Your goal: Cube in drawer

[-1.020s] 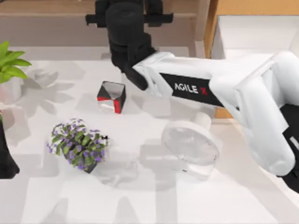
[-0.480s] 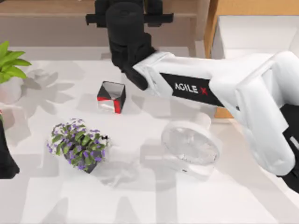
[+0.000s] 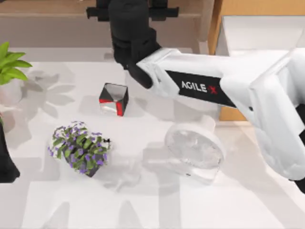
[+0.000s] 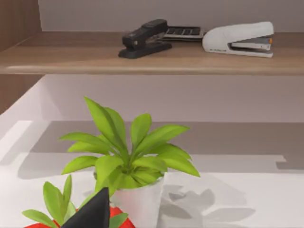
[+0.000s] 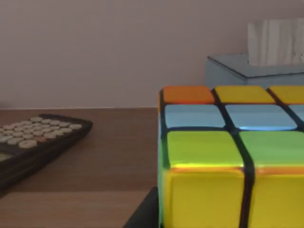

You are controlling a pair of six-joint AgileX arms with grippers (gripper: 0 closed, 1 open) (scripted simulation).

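The cube, with yellow, green, blue and orange tiles in a dark grid, is very close in the right wrist view, above a brown wooden shelf. A dark finger of my right gripper lies against its side. My right gripper reaches over the back shelf at the top middle of the top view, and there the black wrist hides the cube. The drawer, light-orange with a white interior, stands open at the back right. My left arm is parked at the left edge.
A red, black and white block, a purple flowering plant and a white desk fan stand on the table. A green potted plant is at the left. A calculator and staplers lie on the shelf.
My right arm has shifted slightly toward the back of the table, and its wrist sits higher in the top view. The table objects and left arm have not moved.
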